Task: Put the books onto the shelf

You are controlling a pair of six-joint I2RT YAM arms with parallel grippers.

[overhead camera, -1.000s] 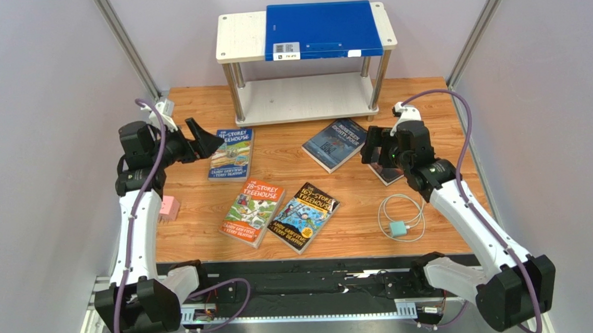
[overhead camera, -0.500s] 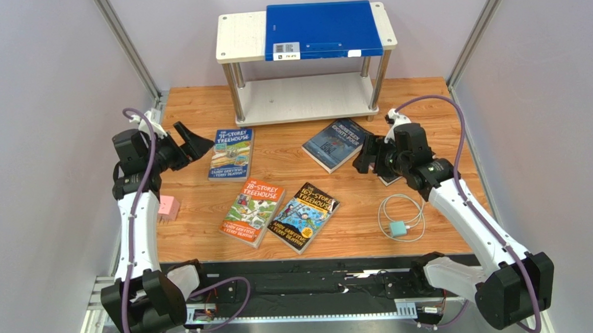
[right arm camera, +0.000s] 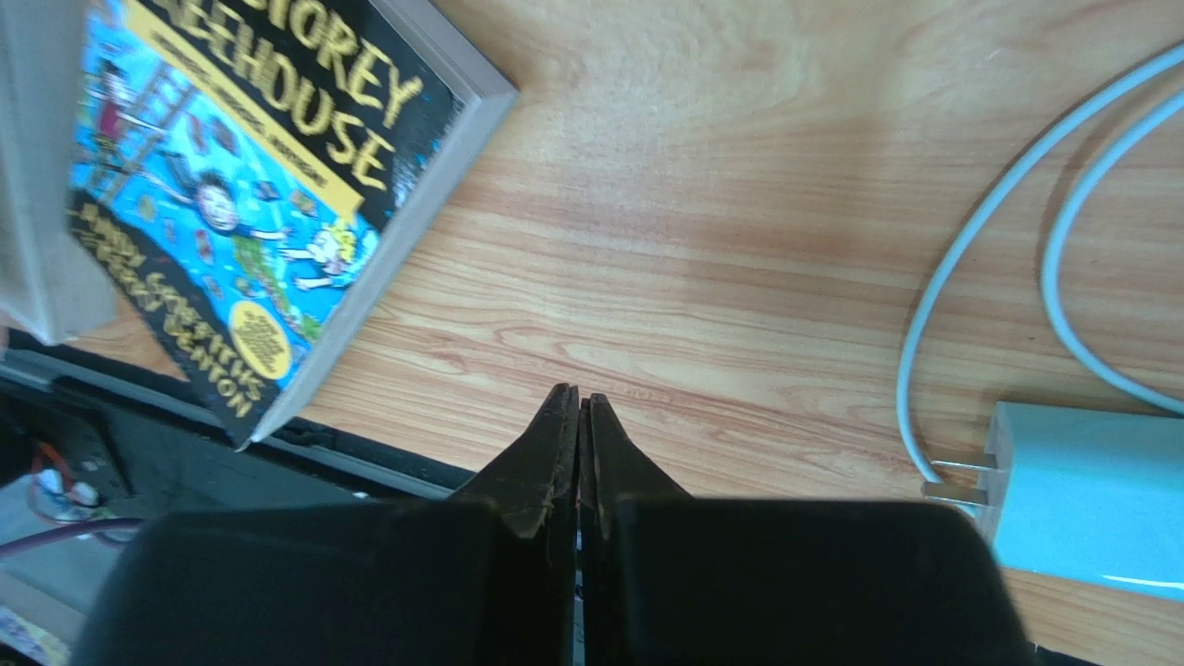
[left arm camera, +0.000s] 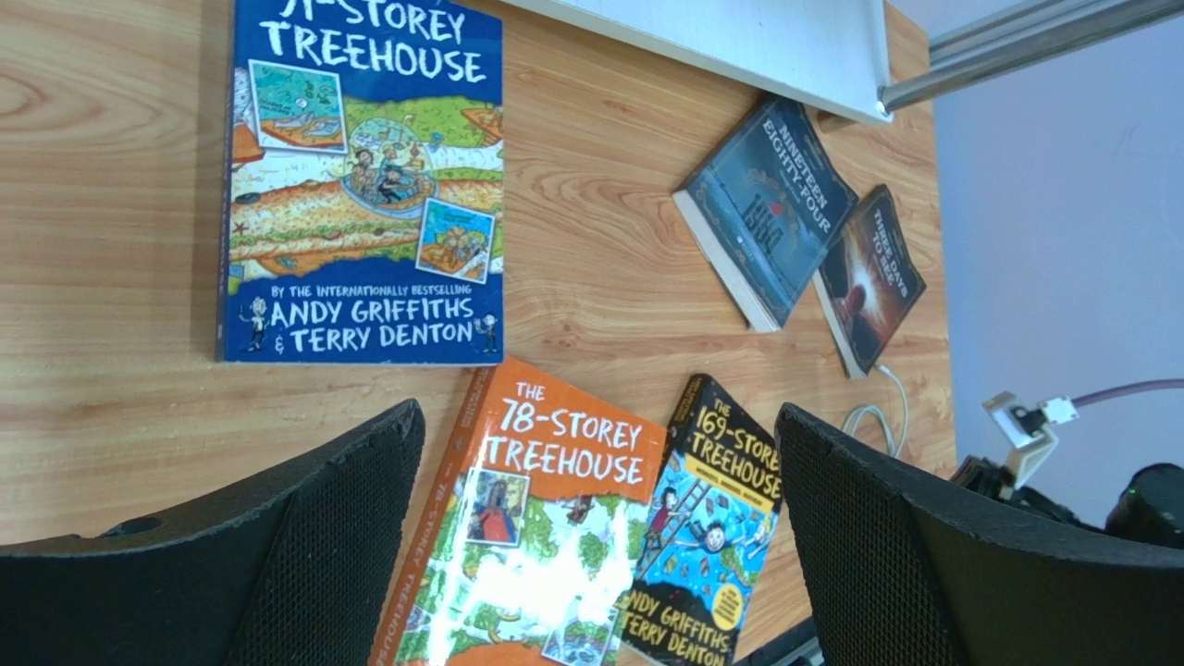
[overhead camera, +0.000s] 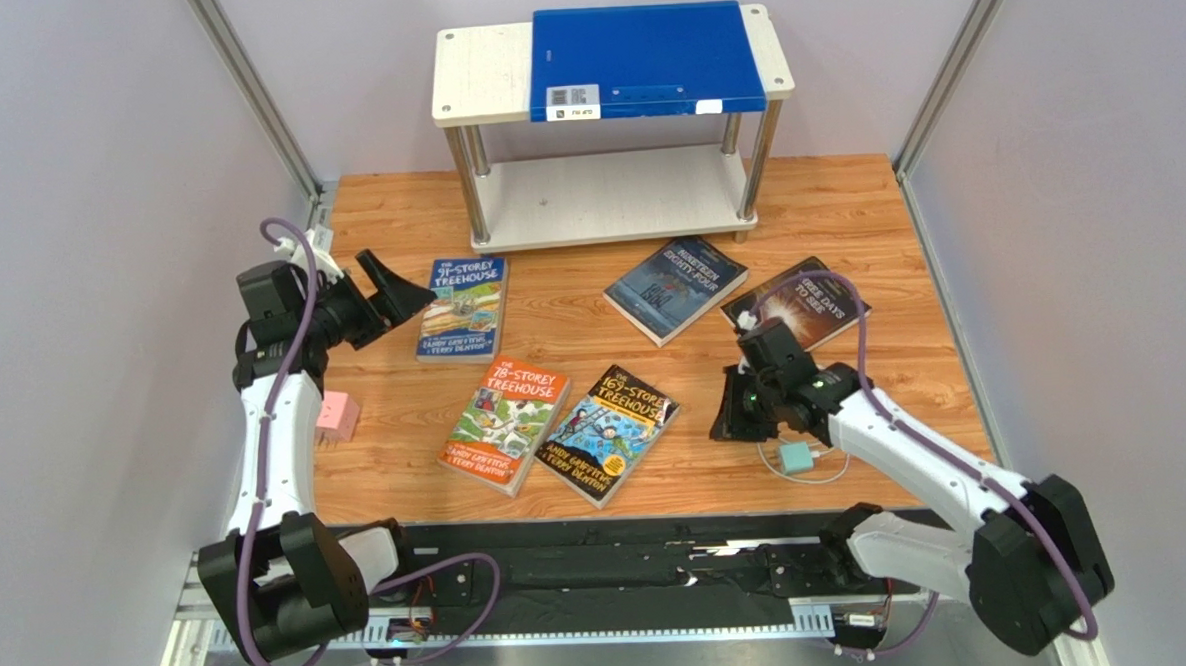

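Five books lie flat on the wooden table. A blue Treehouse book (overhead camera: 463, 306) (left arm camera: 364, 181) is at the left, with an orange one (overhead camera: 506, 424) (left arm camera: 542, 527) and a dark one with a yellow title (overhead camera: 608, 432) (right arm camera: 264, 153) nearer the front. A navy book (overhead camera: 676, 288) and a black-brown book (overhead camera: 801, 306) lie to the right. The white two-tier shelf (overhead camera: 480, 71) stands at the back. My left gripper (overhead camera: 392, 292) (left arm camera: 598, 416) hovers open, just left of the blue book. My right gripper (overhead camera: 726, 417) (right arm camera: 578, 398) is shut on nothing, low over bare wood right of the dark Treehouse book.
A large blue folder (overhead camera: 645, 61) covers most of the shelf's top board. A light blue charger (overhead camera: 794, 457) (right arm camera: 1091, 486) with a looped cable (right arm camera: 973, 236) lies by my right gripper. A pink block (overhead camera: 335, 417) sits near the left edge. Walls enclose the table on three sides.
My right arm has drawn back from the black-brown book toward the front edge and its jaws have shut empty. That book now lies uncovered. The left arm shifted only slightly.
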